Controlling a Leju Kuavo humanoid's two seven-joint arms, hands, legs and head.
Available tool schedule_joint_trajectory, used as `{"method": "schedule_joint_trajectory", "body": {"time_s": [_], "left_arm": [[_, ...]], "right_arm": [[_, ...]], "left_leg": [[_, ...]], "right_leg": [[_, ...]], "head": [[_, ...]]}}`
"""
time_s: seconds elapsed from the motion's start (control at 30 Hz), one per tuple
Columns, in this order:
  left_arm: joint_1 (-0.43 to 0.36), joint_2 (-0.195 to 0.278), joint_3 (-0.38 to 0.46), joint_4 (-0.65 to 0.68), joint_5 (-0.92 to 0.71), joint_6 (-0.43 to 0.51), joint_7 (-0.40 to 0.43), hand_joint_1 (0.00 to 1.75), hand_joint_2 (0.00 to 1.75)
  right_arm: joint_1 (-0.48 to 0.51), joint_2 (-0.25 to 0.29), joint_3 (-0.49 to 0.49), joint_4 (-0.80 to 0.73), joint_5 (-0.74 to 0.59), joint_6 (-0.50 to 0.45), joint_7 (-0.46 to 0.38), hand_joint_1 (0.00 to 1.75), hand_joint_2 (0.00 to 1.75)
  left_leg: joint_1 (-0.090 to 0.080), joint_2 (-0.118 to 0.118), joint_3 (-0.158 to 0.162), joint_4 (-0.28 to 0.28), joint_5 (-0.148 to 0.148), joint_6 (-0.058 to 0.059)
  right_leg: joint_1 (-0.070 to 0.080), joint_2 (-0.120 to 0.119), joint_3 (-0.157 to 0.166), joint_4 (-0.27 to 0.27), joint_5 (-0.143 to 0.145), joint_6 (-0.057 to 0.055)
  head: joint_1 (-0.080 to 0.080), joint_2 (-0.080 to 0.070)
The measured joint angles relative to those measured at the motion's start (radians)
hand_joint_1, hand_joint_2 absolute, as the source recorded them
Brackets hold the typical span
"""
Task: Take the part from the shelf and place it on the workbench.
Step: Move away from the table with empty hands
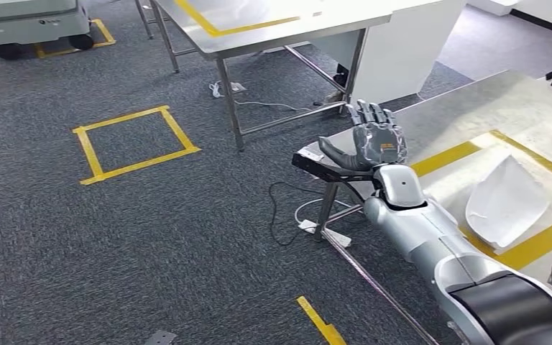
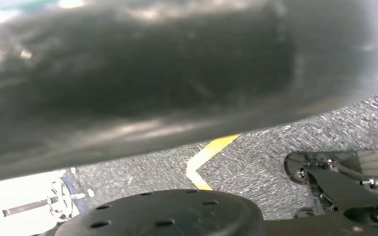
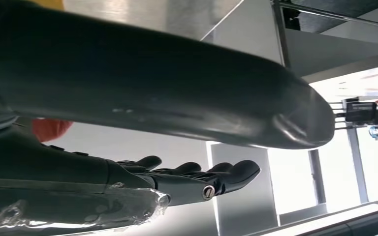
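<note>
The white curved part (image 1: 507, 201) lies on the steel workbench (image 1: 474, 108), inside a frame of yellow tape. My right hand (image 1: 375, 144) is stretched out above the workbench's near-left corner, to the left of the part and apart from it. Its fingers are straight and spread, and it holds nothing. The right wrist view has the thick thumb (image 3: 152, 83) across the picture and the straight fingers (image 3: 197, 179) with nothing between them. A blurred dark part of my left hand (image 2: 152, 83) fills much of the left wrist view over grey carpet; how its fingers lie is unclear.
A second steel table (image 1: 273, 29) stands ahead, with a white cabinet (image 1: 402, 50) beside it. A yellow tape square (image 1: 135, 144) marks the carpet. Cables and a power strip (image 1: 323, 231) lie by the workbench leg. A cart (image 1: 29, 25) is at the far left.
</note>
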Motion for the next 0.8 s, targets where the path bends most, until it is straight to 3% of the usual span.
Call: {"method": "schedule_joint_trajectory", "body": {"time_s": [0.07, 0.13, 0.2, 0.27, 0.33, 0.37, 0.43, 0.47, 0.53, 0.57, 0.63, 0.7, 0.77, 0.8], "left_arm": [[0.001, -0.001, 0.0, 0.0, 0.003, 0.002, 0.0, 0.0, 0.0], [0.005, 0.0, 0.0, 0.0, 0.006, 0.006, 0.0, 0.0, 0.0], [0.007, 0.001, 0.0, 0.0, 0.008, 0.01, 0.0, 0.0, 0.0], [0.005, 0.001, 0.0, 0.0, 0.011, 0.011, 0.0, 0.0, 0.0], [0.005, 0.0, 0.0, 0.0, 0.015, 0.011, 0.0, 0.0, 0.0], [0.006, 0.0, 0.0, 0.0, 0.017, 0.011, 0.0, 0.0, 0.0], [0.008, 0.0, 0.0, 0.0, 0.019, 0.011, 0.0, 0.0, 0.0], [0.007, 0.001, 0.0, 0.0, 0.019, 0.011, 0.0, 0.0, 0.0], [0.004, 0.002, 0.0, 0.0, 0.021, 0.011, 0.0, 0.0, 0.0], [0.003, 0.002, 0.0, 0.0, 0.023, 0.011, 0.0, 0.0, 0.0], [0.006, 0.003, 0.0, 0.0, 0.028, 0.012, 0.0, 0.0, 0.0], [0.009, 0.003, 0.0, 0.001, 0.034, 0.014, 0.0, 0.0, 0.0], [0.008, 0.003, 0.0, 0.001, 0.039, 0.015, -0.001, 0.0, 0.0], [0.008, 0.002, 0.0, 0.001, 0.041, 0.015, -0.001, 0.0, 0.0]], "right_arm": [[0.01, -0.001, 0.005, 0.0, 0.01, -0.01, 0.004, 0.0, 0.0], [0.023, 0.0, 0.012, 0.0, 0.017, -0.019, 0.008, 0.0, 0.0], [0.036, 0.0, 0.017, 0.0, 0.021, -0.028, 0.011, 0.0, 0.0], [0.056, -0.001, 0.02, 0.0, 0.022, -0.037, 0.012, 0.0, 0.0], [0.085, -0.001, 0.022, 0.0, 0.022, -0.042, 0.011, 0.0, 0.0], [0.097, -0.001, 0.022, 0.0, 0.022, -0.043, 0.01, 0.0, 0.0], [0.111, -0.001, 0.023, -0.001, 0.022, -0.044, 0.009, 0.0, 0.0], [0.114, -0.001, 0.023, -0.001, 0.02, -0.044, 0.009, 0.0, 0.0], [0.121, -0.003, 0.024, -0.002, 0.015, -0.045, 0.008, 0.0, 0.0], [0.128, -0.004, 0.024, -0.003, 0.012, -0.047, 0.008, 0.0, 0.0], [0.148, -0.005, 0.023, -0.003, 0.004, -0.057, 0.007, 0.0, 0.0], [0.172, -0.009, 0.021, -0.003, -0.006, -0.077, 0.006, 0.0, 0.0], [0.2, -0.017, 0.016, -0.002, -0.015, -0.097, 0.006, 0.0, 0.0], [0.215, -0.023, 0.013, -0.001, -0.019, -0.103, 0.006, 0.0, 0.0]], "left_leg": [[0.006, -0.02, -0.006, -0.001, 0.003, -0.012], [0.01, -0.028, -0.009, -0.001, 0.003, -0.025], [0.006, 0.018, -0.029, 0.044, -0.026, -0.035], [0.007, 0.078, -0.087, 0.166, -0.086, -0.042], [0.012, 0.096, -0.141, 0.273, -0.121, -0.047], [0.013, 0.099, -0.144, 0.278, -0.113, -0.049], [0.012, 0.115, -0.091, 0.181, -0.055, -0.045], [0.007, 0.139, -0.05, 0.11, -0.028, -0.042], [-0.001, 0.173, 0.004, 0.015, -0.004, -0.03], [-0.005, 0.177, 0.011, 0.0, -0.006, -0.026], [-0.004, 0.153, 0.012, -0.006, -0.006, -0.015], [0.001, 0.129, 0.018, -0.013, -0.004, -0.005], [0.003, 0.106, 0.02, -0.015, -0.003, 0.002], [0.003, 0.093, 0.02, -0.015, -0.004, 0.005]], "right_leg": [[0.002, 0.017, 0.019, -0.031, 0.002, -0.003], [0.003, -0.006, 0.025, -0.038, 0.004, -0.009], [0.0, -0.031, 0.035, -0.046, 0.005, -0.02], [0.002, -0.059, 0.041, -0.049, 0.002, -0.028], [0.005, -0.089, 0.045, -0.048, -0.003, -0.03], [0.006, -0.103, 0.046, -0.047, -0.005, -0.03], [0.007, -0.128, 0.052, -0.047, -0.01, -0.026], [0.009, -0.139, 0.055, -0.046, -0.014, -0.022], [0.016, -0.16, 0.061, -0.045, -0.022, -0.014], [0.019, -0.171, 0.064, -0.046, -0.025, -0.009], [0.018, -0.188, 0.07, -0.049, -0.033, 0.001], [0.013, -0.151, 0.058, -0.011, -0.063, 0.011], [0.01, -0.091, 0.001, 0.11, -0.122, 0.015], [0.01, -0.077, -0.036, 0.18, -0.148, 0.015]], "head": [[-0.002, 0.0], [-0.001, 0.0], [-0.007, 0.0], [-0.012, 0.0], [-0.012, 0.0], [-0.012, 0.0], [-0.013, 0.0], [-0.013, 0.0], [-0.011, 0.0], [-0.01, 0.0], [-0.009, 0.0], [-0.006, 0.0], [0.0, 0.0], [0.002, 0.0]]}}
